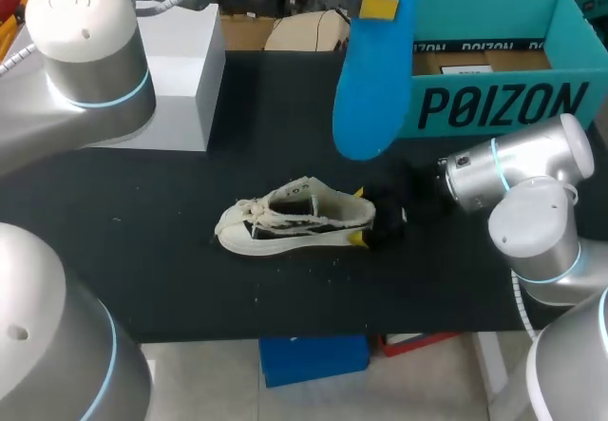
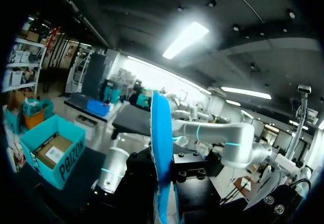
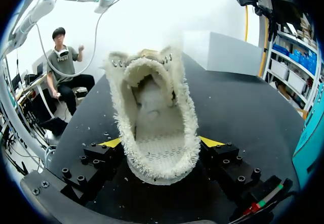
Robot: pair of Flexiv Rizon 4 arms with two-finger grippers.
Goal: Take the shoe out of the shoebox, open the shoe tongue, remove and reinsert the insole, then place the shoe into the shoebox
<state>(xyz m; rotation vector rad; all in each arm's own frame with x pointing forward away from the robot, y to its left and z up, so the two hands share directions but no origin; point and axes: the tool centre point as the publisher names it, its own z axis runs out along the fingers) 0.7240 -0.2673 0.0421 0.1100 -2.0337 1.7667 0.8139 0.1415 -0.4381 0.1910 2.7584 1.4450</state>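
Shoe (image 1: 294, 217) — heel clamped by right gripper (image 1: 358, 217), likely to steady it | insole (image 1: 370, 79) pinched aloft in left gripper (image 2: 163, 183) — awaiting reinsertion

Bench (image 1: 171, 250): matte black top, spanning left to right, dotted with small pale specks around its middle. A light grey rectangular block (image 1: 180, 69) stands on the far left of it. Floor (image 1: 427, 383): pale, seen past the near edge of the bench. A blue crate (image 1: 313, 359) sits on the floor under the near edge, with a red item (image 1: 418, 342) just to its right. Ceiling (image 2: 152, 11): dark, with exposed fittings. Lighting: a long bright strip light (image 2: 185, 39) overhead, further strips (image 2: 247, 91) beyond it. Shelving (image 3: 298, 57) lines the room's far right side
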